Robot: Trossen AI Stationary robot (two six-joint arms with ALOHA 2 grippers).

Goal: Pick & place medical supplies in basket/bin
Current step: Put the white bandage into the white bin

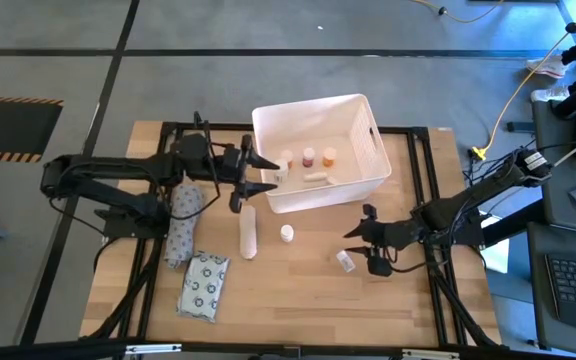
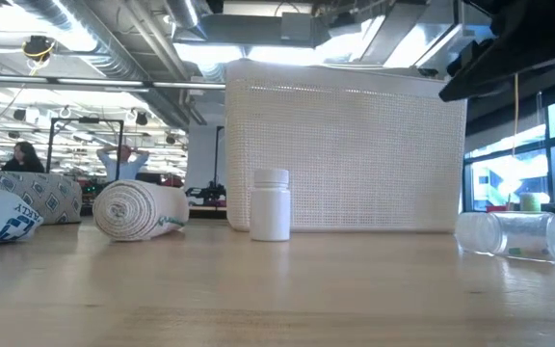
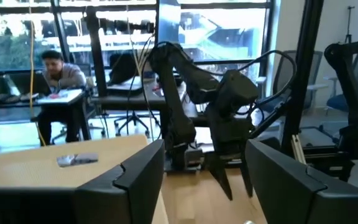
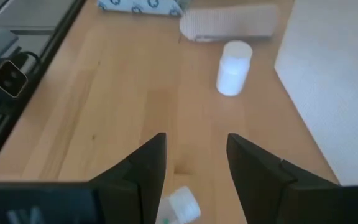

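The right gripper (image 1: 360,247) is hovering with fingers spread — a small clear tipped-over bottle (image 1: 345,261) is lying just beside its fingertips, nearer this arm.

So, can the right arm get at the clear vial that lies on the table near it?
Probably yes. The right gripper hangs just beside the clear vial, fingers open, and in the right wrist view the vial lies on bare wood between the fingers, nothing blocking it.
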